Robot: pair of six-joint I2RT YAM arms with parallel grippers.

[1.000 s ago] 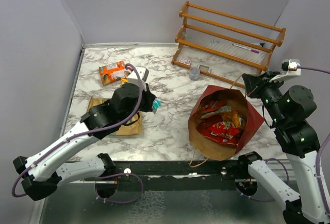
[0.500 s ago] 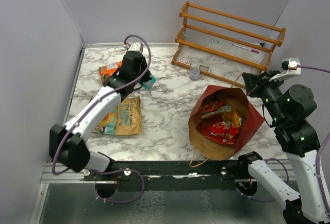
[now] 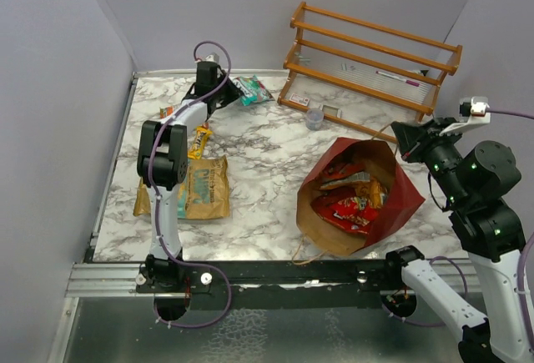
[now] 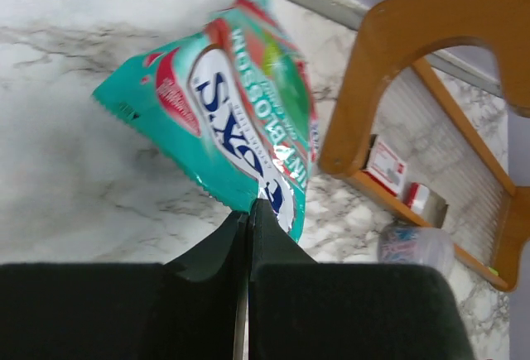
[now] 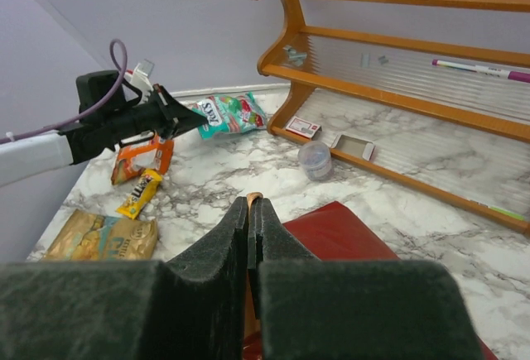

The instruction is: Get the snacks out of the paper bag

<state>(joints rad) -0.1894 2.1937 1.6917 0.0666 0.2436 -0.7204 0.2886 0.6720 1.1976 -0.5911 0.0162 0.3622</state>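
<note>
1. Seen from above: the left claw is clenched on the edge of a teal-green packet. The packet is held over the marble table just past the claw's tips, near the far wall. Back along that claw's arm lie a yellow packet and a tan-and-blue pouch. The right claw is pinched on the tan handle of the red paper bag. The bag gapes open just below this claw, with red and orange packets inside. An orange wooden rack stands beyond this claw, with a clear cup in front of it.
2. Left wrist view: the fingers are pressed together, gripping the teal-green packet's lower edge. The rest of the packet fans out ahead of the tips. The rack's foot and the cup are ahead to the right.
3. Right wrist view: the fingers are closed tight, with a thin tan strip of the bag caught at their tips. The bag's red wall sits just under them. An orange packet lies far ahead to the left.
</note>
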